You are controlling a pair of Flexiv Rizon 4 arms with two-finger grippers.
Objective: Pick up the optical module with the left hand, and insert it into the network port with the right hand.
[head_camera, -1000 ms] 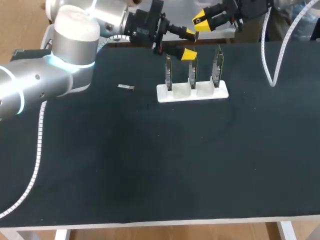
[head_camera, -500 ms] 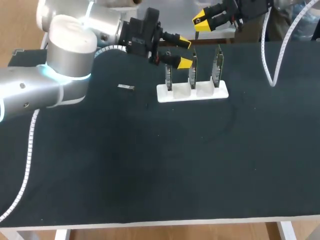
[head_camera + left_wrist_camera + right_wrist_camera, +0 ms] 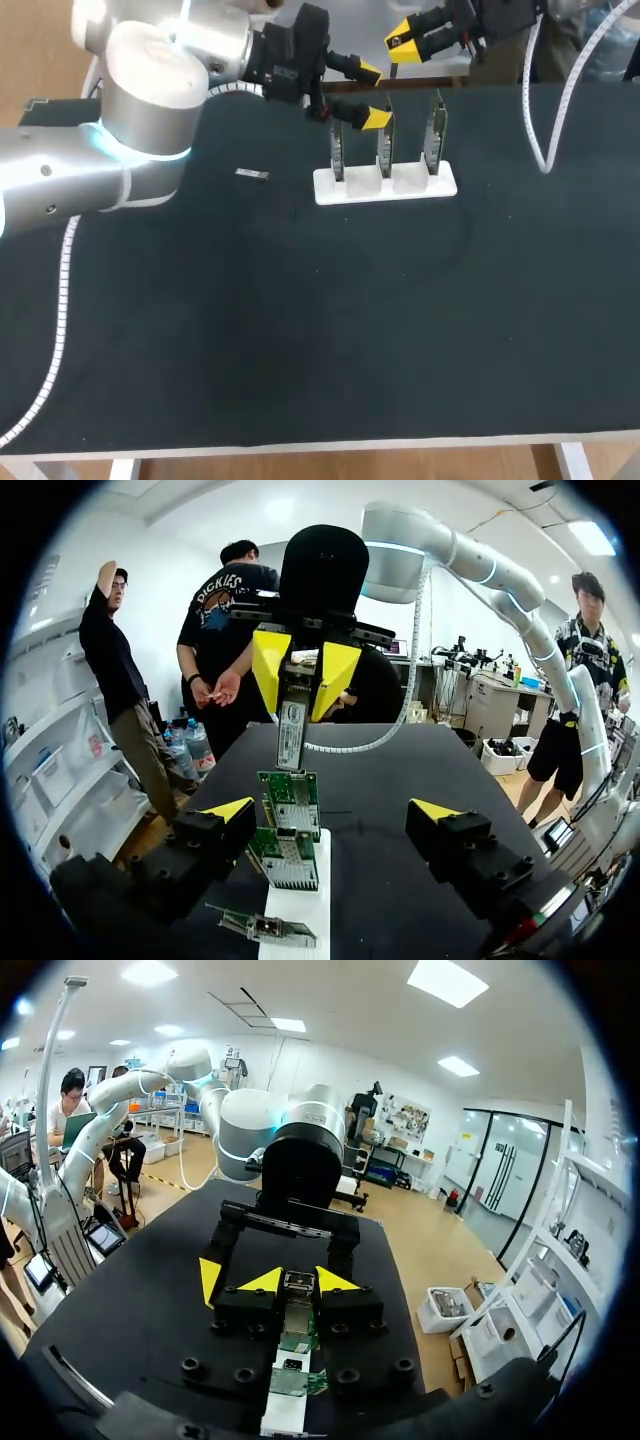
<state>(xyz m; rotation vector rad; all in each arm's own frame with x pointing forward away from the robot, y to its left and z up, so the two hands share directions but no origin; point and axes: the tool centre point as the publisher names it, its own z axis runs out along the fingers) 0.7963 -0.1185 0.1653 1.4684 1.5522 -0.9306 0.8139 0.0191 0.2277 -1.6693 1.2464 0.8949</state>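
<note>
Our right pincer (image 3: 300,1282) pinches the optical module (image 3: 290,732), a slim, flat metal bar with a pale label. It hangs upright just above the row of green circuit cards (image 3: 437,130). These stand on edge in a white moulded stand (image 3: 430,184) on the matte black tabletop (image 3: 300,330). Our left pincer (image 3: 368,95) is spread wide beside the cards, holding nothing. A small metallic piece (image 3: 252,175) lies apart.

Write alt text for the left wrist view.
The right gripper hangs ahead, shut on an optical module held upright above a row of three green network cards in a white stand. The left gripper, open, flanks the stand over the black table.
</note>
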